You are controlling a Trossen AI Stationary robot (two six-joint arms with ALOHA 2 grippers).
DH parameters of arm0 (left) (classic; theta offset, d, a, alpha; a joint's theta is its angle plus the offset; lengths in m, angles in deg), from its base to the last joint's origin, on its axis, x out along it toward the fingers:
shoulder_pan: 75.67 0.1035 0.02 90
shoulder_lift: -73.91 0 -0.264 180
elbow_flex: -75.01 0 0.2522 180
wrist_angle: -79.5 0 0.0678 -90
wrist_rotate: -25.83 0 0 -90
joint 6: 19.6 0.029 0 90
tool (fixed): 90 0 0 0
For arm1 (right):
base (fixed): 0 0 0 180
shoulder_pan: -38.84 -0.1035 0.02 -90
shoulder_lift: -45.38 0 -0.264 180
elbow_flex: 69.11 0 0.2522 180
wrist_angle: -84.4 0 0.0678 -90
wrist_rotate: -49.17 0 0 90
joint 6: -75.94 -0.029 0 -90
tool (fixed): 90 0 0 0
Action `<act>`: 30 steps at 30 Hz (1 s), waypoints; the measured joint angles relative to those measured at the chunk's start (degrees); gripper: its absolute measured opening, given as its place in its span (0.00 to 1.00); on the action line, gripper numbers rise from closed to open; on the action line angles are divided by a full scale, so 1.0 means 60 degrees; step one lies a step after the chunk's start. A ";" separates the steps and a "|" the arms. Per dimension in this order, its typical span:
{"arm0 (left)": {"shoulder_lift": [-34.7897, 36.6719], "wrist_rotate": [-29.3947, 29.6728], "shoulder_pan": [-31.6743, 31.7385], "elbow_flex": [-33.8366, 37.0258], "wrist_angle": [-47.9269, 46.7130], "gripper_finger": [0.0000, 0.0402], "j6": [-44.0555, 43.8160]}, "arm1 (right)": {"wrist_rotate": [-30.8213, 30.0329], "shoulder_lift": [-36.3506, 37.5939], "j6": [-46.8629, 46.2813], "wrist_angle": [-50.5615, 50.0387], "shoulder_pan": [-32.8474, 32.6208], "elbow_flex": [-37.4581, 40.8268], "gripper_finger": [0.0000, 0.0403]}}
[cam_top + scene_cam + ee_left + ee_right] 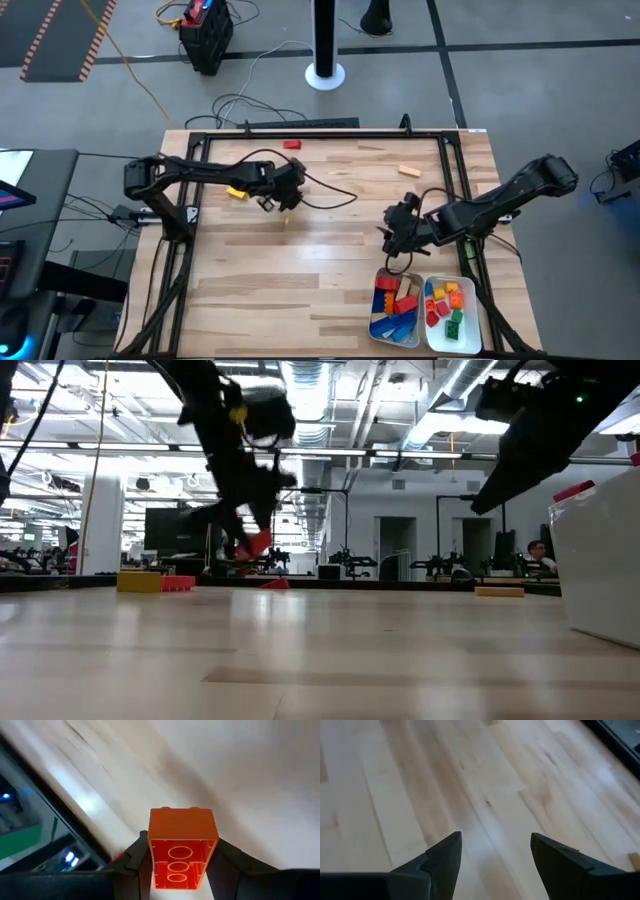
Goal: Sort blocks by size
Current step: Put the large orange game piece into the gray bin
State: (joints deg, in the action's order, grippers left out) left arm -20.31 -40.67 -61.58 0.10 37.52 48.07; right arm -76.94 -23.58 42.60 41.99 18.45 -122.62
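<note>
Left claw (177, 865) clamped on orange block (182, 845), lifted off bench (330, 250) for carrying to trays (478, 335). Right claw (495, 855) wide, empty, waiting nearby.

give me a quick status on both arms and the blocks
Left end effector shut on orange block, lifted off table. Right end effector open, empty, near trays. Nothing in the way.

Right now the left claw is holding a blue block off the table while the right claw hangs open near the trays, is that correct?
Not quite: the block in the left claw is orange, not blue, as the left wrist view shows. The rest stands: the right claw is open near the trays.
</note>
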 joint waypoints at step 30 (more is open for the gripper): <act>-0.3227 -0.5378 -0.4440 -0.1758 1.0849 0.36 -0.9820 | -0.1838 0.0402 -0.2755 -0.2560 0.0049 0.0000 0.66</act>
State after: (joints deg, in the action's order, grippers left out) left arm -39.67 -72.94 -88.22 -10.45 102.62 -10.85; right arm -87.96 -21.16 26.07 26.63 18.74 -122.62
